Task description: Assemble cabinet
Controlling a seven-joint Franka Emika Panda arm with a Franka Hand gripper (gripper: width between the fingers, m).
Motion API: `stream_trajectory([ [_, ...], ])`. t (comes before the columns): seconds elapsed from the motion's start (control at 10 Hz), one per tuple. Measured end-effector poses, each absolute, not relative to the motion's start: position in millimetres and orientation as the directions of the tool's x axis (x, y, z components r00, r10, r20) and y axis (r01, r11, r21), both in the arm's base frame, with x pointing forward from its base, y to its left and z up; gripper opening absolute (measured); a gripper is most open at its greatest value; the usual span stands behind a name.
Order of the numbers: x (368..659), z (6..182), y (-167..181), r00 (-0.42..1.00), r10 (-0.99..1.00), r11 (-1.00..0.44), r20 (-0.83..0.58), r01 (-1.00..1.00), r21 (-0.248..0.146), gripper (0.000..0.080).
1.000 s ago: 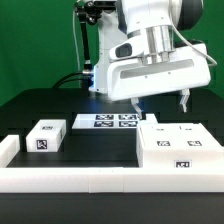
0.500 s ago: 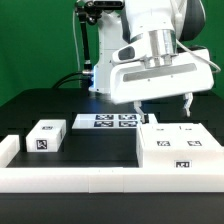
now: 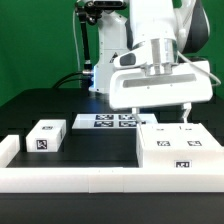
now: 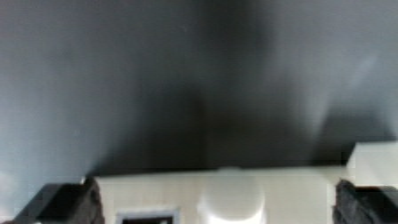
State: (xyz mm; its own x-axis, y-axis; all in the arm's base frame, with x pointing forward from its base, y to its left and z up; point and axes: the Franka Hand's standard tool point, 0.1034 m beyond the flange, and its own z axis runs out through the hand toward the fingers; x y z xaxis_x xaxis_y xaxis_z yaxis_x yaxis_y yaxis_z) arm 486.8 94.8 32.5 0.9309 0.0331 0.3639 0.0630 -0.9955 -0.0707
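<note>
The cabinet (image 3: 180, 150) is the large white box with square tags at the exterior view's right, resting against the front rail. My gripper (image 3: 162, 110) hangs just above its far edge, open and empty, with both fingers spread along that edge. In the wrist view the cabinet's white top (image 4: 222, 190) fills the space between my two dark fingertips (image 4: 63, 205), and the gripper (image 4: 217, 208) stands wide over it. A small white tagged drawer block (image 3: 45, 136) lies apart at the exterior view's left.
The marker board (image 3: 105, 121) lies flat behind the cabinet, at the middle of the black table. A long low white rail (image 3: 70, 180) runs along the front and turns up at the left end (image 3: 8, 150). The arm's base stands at the back.
My hand has come down, nearer the cabinet's far edge. The jaws stay open. The cabinet and the block have not moved.
</note>
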Motion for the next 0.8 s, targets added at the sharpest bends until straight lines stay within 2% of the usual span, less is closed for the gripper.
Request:
stream_trajectory([
  [0.2,486,31.6,94,0.931,0.033,-0.996,0.362,0.062,-0.071,0.0649],
  [0.4,496,30.7,79,0.928,0.049,-0.996,0.37,0.073,-0.053,0.0649],
  [0.6,510,31.3,77,0.926,0.028,-0.997,0.376,0.055,-0.061,0.0649],
  [0.8,510,24.3,82,0.931,0.025,-0.996,0.363,0.053,-0.068,0.0649],
])
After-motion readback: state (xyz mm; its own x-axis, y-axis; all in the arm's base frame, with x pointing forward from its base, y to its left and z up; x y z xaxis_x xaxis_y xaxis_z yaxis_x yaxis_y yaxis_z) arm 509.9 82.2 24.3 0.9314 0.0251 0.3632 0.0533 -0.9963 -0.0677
